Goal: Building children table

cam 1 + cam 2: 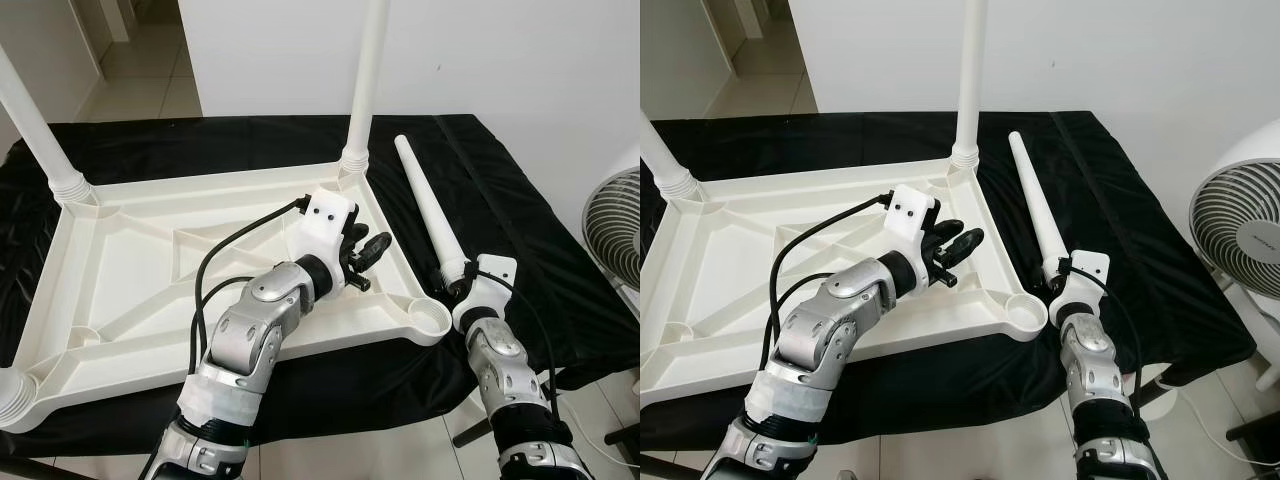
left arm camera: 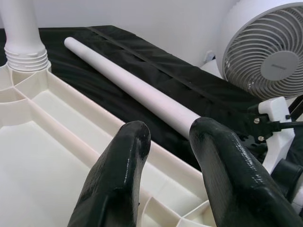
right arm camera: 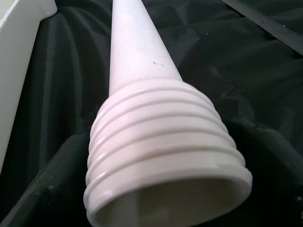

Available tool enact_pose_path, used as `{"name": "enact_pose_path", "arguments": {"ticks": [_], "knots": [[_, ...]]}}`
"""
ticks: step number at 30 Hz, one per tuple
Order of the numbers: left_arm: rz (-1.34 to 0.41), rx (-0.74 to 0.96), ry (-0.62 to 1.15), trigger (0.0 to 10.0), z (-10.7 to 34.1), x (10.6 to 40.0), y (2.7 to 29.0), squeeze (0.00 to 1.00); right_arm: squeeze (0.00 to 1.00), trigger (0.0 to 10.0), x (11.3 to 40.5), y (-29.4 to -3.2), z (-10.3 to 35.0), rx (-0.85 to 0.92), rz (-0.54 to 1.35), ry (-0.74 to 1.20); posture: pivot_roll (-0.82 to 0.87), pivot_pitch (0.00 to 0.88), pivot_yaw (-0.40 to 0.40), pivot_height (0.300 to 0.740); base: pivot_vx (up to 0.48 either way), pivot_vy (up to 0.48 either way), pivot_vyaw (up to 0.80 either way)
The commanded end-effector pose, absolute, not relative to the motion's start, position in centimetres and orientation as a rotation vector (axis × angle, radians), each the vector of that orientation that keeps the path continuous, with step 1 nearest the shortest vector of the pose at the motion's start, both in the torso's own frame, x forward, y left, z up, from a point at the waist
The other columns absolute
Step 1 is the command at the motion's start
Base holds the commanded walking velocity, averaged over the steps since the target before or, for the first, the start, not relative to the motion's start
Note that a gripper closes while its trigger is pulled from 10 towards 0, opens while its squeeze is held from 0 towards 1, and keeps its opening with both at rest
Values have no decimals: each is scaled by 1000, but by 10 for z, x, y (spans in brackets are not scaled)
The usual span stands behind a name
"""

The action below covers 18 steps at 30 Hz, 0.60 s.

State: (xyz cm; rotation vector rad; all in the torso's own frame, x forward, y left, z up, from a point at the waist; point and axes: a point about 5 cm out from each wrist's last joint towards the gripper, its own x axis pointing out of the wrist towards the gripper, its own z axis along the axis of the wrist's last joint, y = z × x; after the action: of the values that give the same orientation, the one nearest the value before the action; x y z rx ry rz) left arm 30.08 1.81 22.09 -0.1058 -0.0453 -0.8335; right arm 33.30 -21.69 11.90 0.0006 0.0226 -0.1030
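A white plastic table top (image 1: pixel 120 300) lies upside down on a black cloth. Upright legs stand in its far-left corner (image 1: pixel 35 130) and far-right corner (image 1: pixel 365 80), and a leg base sits in the near-left corner (image 1: pixel 12 400). The near-right socket (image 1: pixel 432 318) holds nothing. A loose white leg (image 1: pixel 428 205) lies on the cloth beside the top's right rim. My right gripper (image 1: pixel 458 282) is at this leg's threaded end (image 3: pixel 161 156). My left gripper (image 1: pixel 372 248) hovers open over the right rim, nothing between its fingers (image 2: pixel 118 175).
A white floor fan (image 1: pixel 1240 210) stands off the table's right side, close to my right arm. The black cloth (image 1: pixel 500 190) drapes over the table's edges. A white wall runs behind, with tiled floor through a doorway at the far left.
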Motion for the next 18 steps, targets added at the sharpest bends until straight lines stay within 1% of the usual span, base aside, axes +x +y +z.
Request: {"name": "enact_pose_path", "arguments": {"ticks": [1, 5, 9, 10, 11, 18], "knots": [[-863, -110, -30, 10000, 218, 298, 17, 0, 0, 10000, 330, -220, 118, -14, -104, 31, -19, 96, 16, 740, 0, 0, 0], [-862, -110, -29, 10000, 218, 297, 18, 0, 0, 10000, 330, -217, 128, -17, -82, -40, -17, 96, 18, 740, 0, 0, 0], [-862, -110, -28, 10000, 218, 297, 18, 0, 0, 10000, 330, -216, 131, -16, -73, -56, -17, 96, 19, 740, 0, 0, 0], [-865, -110, -28, 10000, 218, 297, 17, 0, 0, 2235, 329, -215, 132, -11, -71, -66, -18, 94, 19, 740, 0, 0, 0], [-867, -109, -27, 10000, 218, 297, 17, 0, 0, 0, 329, -215, 131, -8, -68, -56, -19, 93, 20, 740, 0, 0, 0], [-882, -108, -34, 10000, 220, 295, 14, 0, 0, 0, 327, -221, 128, 26, -88, -13, -25, 89, 22, 740, 0, 0, 0]]}}
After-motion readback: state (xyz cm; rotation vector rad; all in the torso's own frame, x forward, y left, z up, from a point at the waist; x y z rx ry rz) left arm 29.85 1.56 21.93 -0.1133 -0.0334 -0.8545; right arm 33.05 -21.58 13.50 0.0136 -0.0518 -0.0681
